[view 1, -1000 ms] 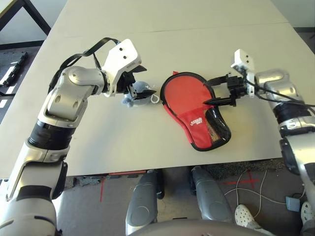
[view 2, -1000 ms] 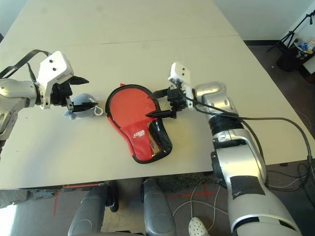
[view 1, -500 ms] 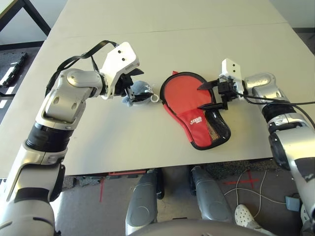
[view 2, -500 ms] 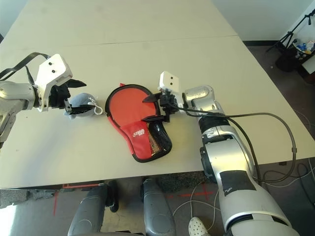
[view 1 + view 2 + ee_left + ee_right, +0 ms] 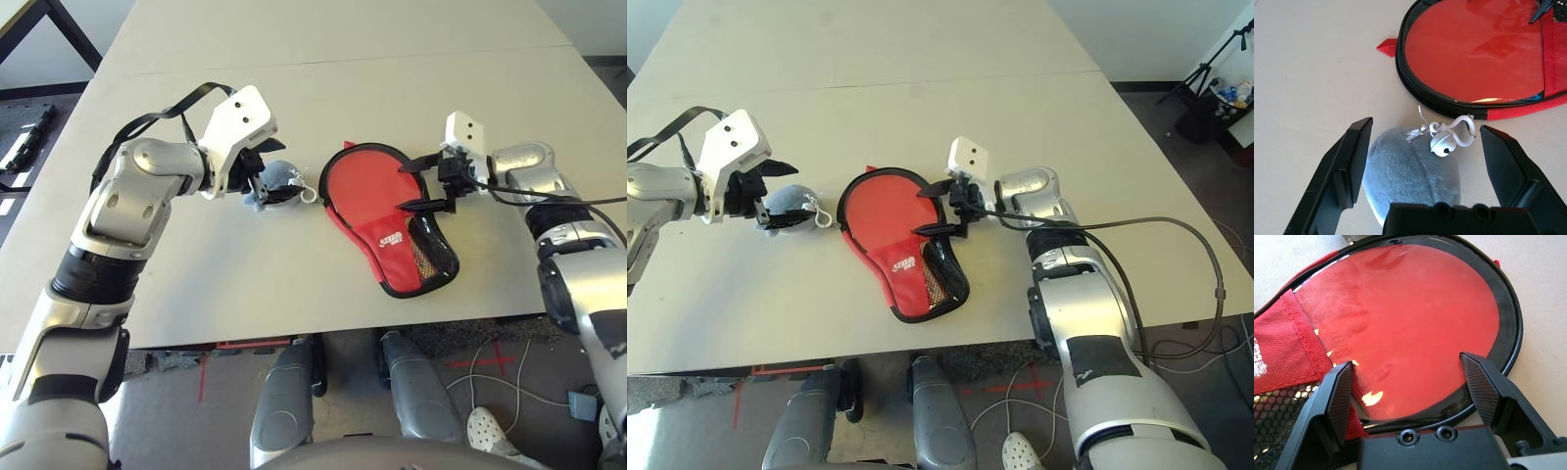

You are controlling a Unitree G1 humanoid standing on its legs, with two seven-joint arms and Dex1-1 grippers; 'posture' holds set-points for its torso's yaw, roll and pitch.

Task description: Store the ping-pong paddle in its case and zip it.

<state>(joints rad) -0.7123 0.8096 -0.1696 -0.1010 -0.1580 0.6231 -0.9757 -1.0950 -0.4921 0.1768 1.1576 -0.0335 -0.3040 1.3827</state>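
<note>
The red case (image 5: 400,262) with black edging lies zipped shut near the table's front edge. In its round part the ping-pong paddle's glossy red face (image 5: 1400,308) shows through a clear window, and the handle end is hidden under the logo fabric and mesh. The grey plush charm (image 5: 1405,169) lies on the table left of the case, joined to it by a white clasp (image 5: 1452,139). My left gripper (image 5: 277,172) is open, with its fingers on either side of the charm. My right gripper (image 5: 403,187) is open and hovers over the right side of the paddle's face (image 5: 358,186).
The beige table (image 5: 245,284) has bare room left of, behind and right of the case. A seam (image 5: 392,59) crosses it at the back. The case's narrow end lies close to the front edge (image 5: 441,321). Cables lie on the floor below.
My right gripper has moved a little further left over the paddle's face, then eased back slightly. The left gripper has stayed around the charm.
</note>
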